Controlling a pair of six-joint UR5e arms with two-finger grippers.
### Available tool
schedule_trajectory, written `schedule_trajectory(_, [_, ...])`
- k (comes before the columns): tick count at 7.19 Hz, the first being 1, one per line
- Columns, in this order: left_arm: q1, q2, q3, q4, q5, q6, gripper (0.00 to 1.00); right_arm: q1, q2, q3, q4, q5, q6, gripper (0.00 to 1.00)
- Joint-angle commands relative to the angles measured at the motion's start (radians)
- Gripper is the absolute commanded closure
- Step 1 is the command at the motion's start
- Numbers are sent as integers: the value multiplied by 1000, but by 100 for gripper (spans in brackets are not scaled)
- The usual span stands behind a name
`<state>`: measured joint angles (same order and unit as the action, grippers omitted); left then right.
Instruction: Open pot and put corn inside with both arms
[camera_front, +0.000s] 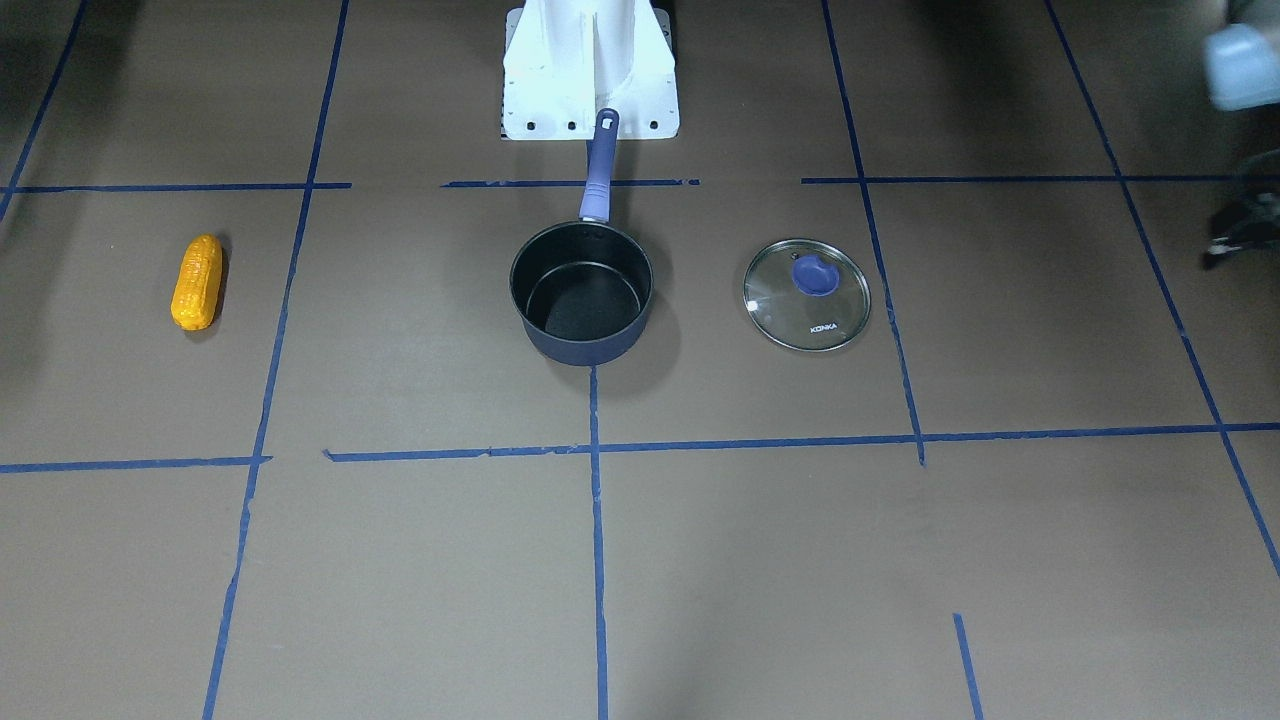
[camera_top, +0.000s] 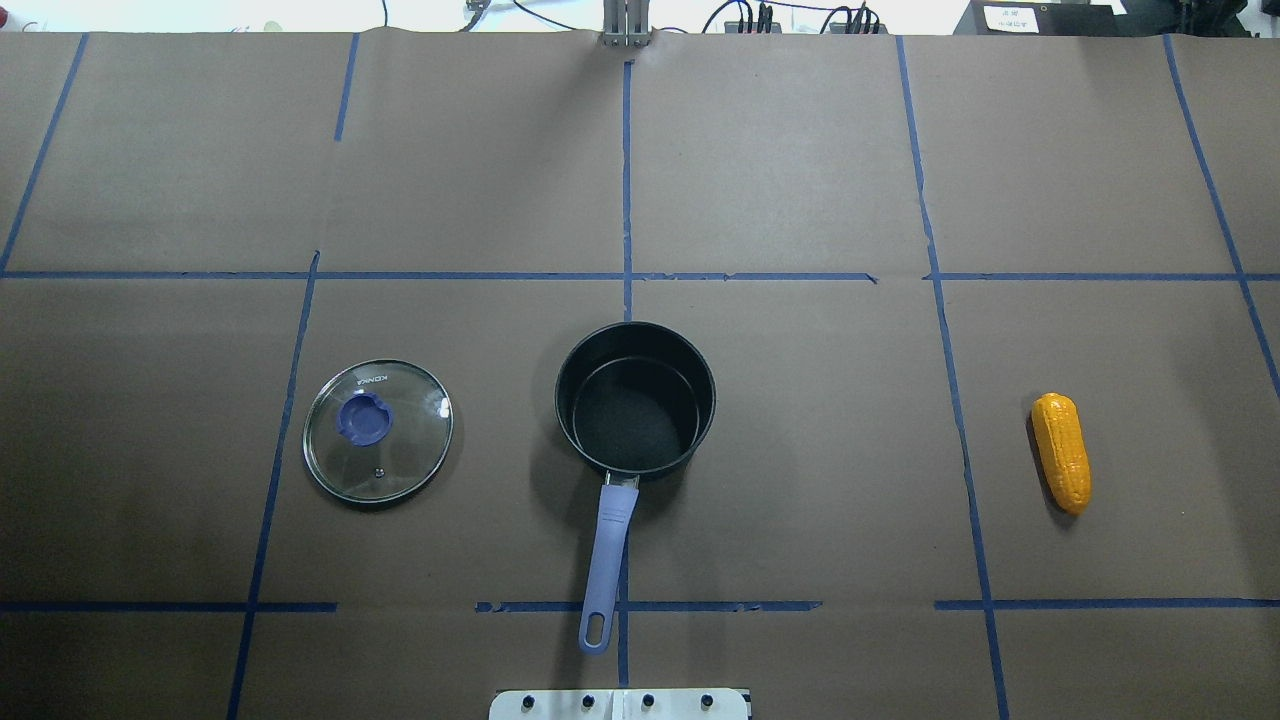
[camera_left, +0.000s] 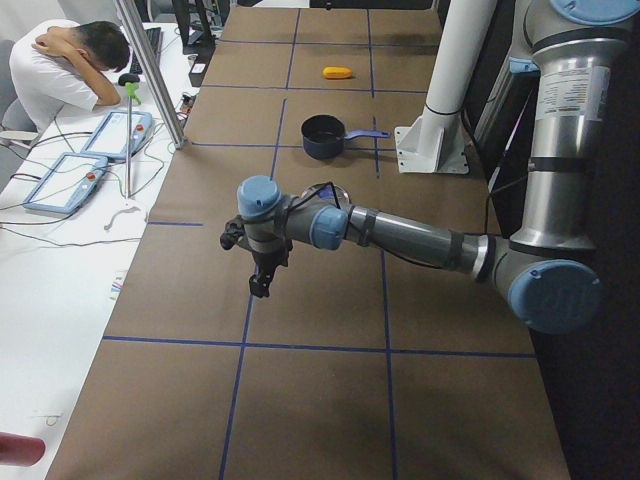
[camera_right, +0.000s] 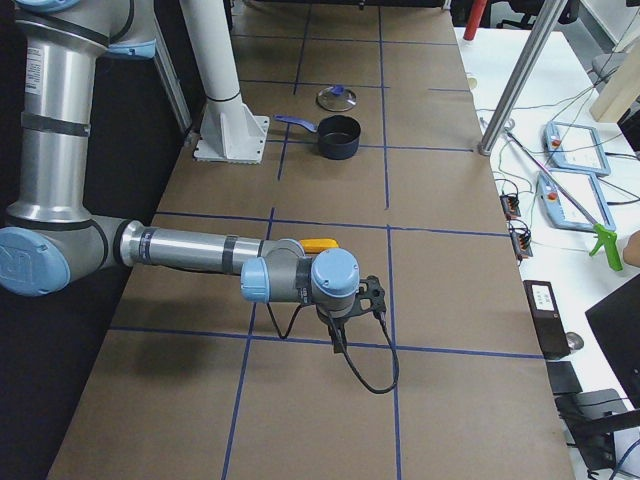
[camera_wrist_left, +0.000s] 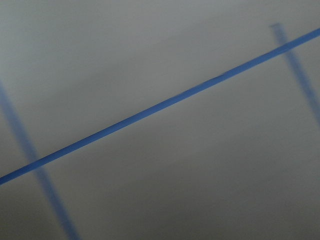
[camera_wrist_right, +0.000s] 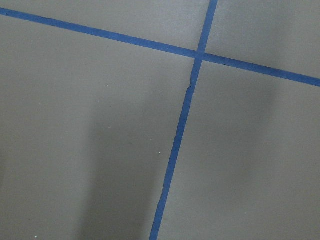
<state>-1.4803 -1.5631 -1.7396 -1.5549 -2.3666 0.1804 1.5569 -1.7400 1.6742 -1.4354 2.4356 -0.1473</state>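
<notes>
The pot stands open and empty at the table's middle, its handle toward the robot base; it also shows in the overhead view. Its glass lid lies flat on the table on my left side, apart from the pot. The corn lies on my right side. My left gripper hangs above the table far out to the left of the lid. My right gripper hovers just beyond the corn. I cannot tell whether either is open or shut.
The white robot base stands behind the pot handle. Blue tape lines grid the brown table. An operator sits at a side desk with teach pendants beyond a metal pole.
</notes>
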Motion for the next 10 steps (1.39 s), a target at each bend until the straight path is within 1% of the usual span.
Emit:
schedule_trajectory(1, [-187,114,29,67,-40,86,0,-35,-1,16,132,10,180,0])
schedule_trajectory(2, [-195,153,31,59,-40,80,0,-125,-1,56,177,7,321,0])
schedule_trajectory(3, [-193,153,37,55,-40,80,0,-229,-3,79,264,-7,524,0])
schedule_trajectory(4, [-193,155,28,49,-40,79,0,-335,-7,79,420,-59,733,0])
schedule_trajectory(5, [-192,153,29,49,-40,77,0,-471,-6,84,538,-149,931,0])
schedule_trajectory(6, [-192,152,28,49,-40,77,0,-586,-4,138,553,-235,1042,0])
schedule_trajectory(7, [-192,152,26,49,-40,77,0,-680,-9,172,549,-319,1101,0])
schedule_trajectory(8, [-192,152,26,49,-42,77,0,-749,-13,177,547,-395,1115,0])
schedule_trajectory(10, [-192,152,26,49,-42,77,0,-849,-30,157,547,-478,1109,0])
